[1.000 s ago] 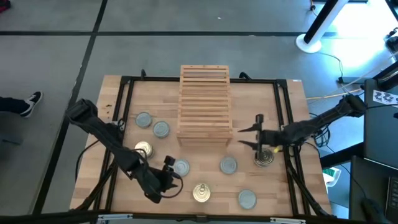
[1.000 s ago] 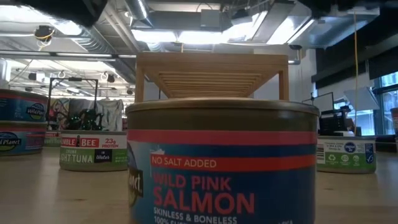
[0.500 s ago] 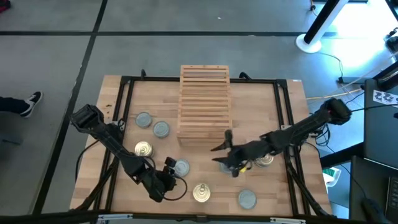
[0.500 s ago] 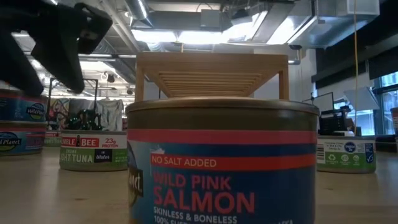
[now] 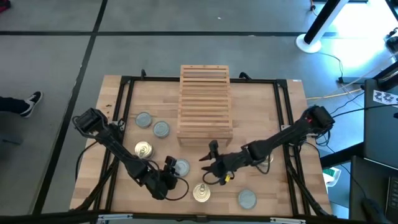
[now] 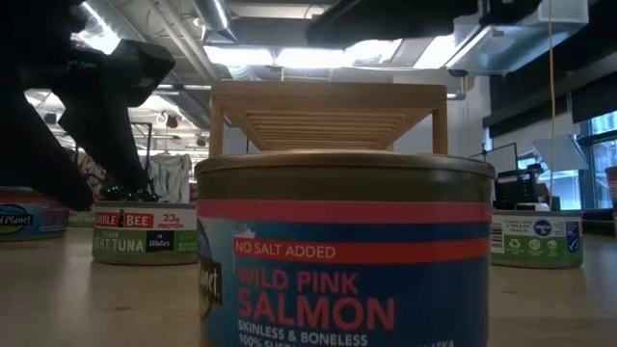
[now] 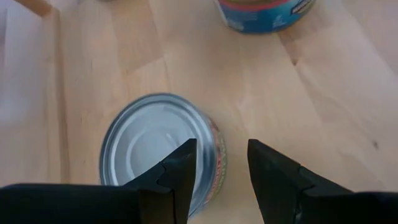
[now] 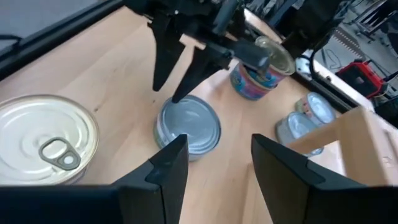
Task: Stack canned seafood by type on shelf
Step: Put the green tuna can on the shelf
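The high view looks straight down on the whole desk [image 5: 261, 106]. The low view sits at desk height, close behind a salmon tin [image 6: 344, 251], facing the shelf [image 6: 328, 116]. The left wrist view looks down closely on one grey tin [image 7: 163, 149] [image 8: 187, 124]; the right looks across the table at several tins.

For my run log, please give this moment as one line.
left gripper: open, above grey-topped tin | right gripper: open, empty | wooden slatted shelf: no tins

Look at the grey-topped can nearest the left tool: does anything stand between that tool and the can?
Nothing visible does. The left tool hangs open just over the grey-topped can, one finger above its lid, the other past its rim. The right tool, also open, sits close beside it, on the can's other side, not between.
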`<state>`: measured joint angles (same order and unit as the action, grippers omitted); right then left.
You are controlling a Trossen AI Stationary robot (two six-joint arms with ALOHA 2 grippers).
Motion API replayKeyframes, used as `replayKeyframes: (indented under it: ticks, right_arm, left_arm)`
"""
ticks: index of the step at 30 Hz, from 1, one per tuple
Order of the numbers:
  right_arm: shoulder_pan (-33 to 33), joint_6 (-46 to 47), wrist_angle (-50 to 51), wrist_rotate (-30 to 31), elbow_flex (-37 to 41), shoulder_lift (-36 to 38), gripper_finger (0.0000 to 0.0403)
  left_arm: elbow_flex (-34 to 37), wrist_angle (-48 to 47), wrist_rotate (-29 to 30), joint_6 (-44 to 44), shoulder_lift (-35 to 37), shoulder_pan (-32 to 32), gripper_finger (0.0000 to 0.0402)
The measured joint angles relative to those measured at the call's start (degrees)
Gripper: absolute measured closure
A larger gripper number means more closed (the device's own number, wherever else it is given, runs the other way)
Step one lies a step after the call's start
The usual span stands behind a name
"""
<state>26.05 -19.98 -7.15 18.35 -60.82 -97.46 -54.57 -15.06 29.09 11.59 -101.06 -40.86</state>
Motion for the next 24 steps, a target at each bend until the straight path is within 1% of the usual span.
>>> replayKeyframes:
  ticks: [9,18,21,24]
  right_arm:
    - [1.82,0.06,-0.28,0.55,-0.33,-3.16,0.0226]
    - [1.75,0.19,-0.35,1.57,-0.35,-5.24,0.0226]
    - [1.74,0.19,-0.19,1.64,-0.35,-5.83,0.0226]
    - [1.72,0.19,-0.78,1.89,-0.35,-6.42,0.0226]
  left_arm:
    - [0.02,-0.98,1.47,0.81,-1.04,0.0,0.0263]
    - [-0.15,-0.42,4.01,0.75,-3.43,-0.09,0.0264]
    - [-0.13,-0.5,5.15,-0.78,-3.51,-0.09,0.0281]
    - [-0.09,-0.73,6.34,-1.71,-3.56,-0.02,0.0311]
